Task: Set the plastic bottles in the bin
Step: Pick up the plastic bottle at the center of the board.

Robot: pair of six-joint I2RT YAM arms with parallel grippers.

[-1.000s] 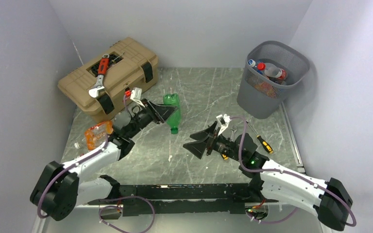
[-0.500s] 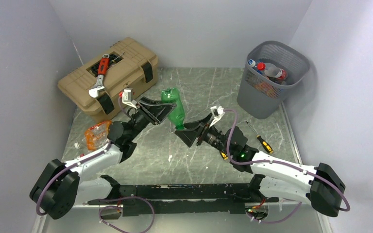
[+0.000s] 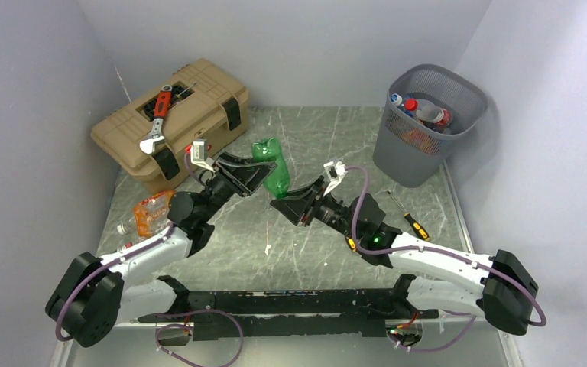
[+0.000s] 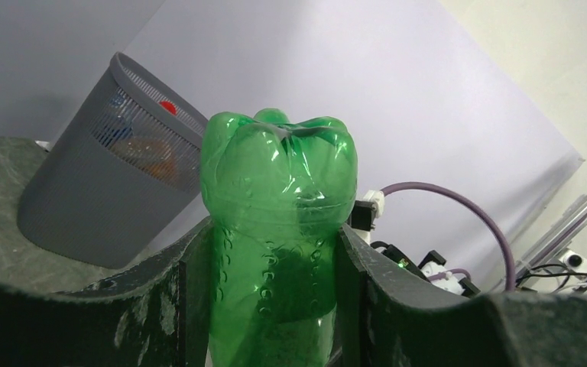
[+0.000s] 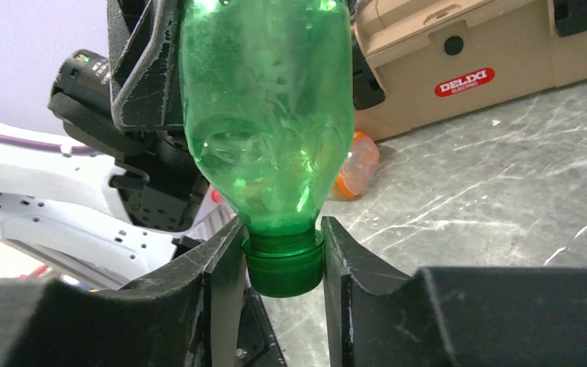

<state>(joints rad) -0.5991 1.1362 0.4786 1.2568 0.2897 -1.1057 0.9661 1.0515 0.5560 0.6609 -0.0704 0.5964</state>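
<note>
Your left tool (image 4: 271, 264) was closed across the ribbed body of the green bottle (image 5: 267, 115), one finger on each side. Your right tool (image 5: 283, 245) had closed to a narrow gap on the bottle's cap (image 5: 284, 266), and both fingers looked to be touching it. The bottle hung between the two tools, clear of the surface (image 3: 329, 145), near its middle.

I'd judge the bottle empty and very light. Its wall is thin and glossy, so it will likely dent and slide if you squeeze the body hard. The cap and neck are the stiff part, so that narrow hold looked like the surer one, though it gives little control over swing.

Its long axis ran tilted, with the cap low and toward the arms' bases. The lobed base was raised and pointed toward the back wall. The bin (image 3: 405, 153) stood well apart at the far right with bottles already in it. An orange bottle (image 3: 153, 212) lay at the left, near the toolbox (image 3: 191, 107).
</note>
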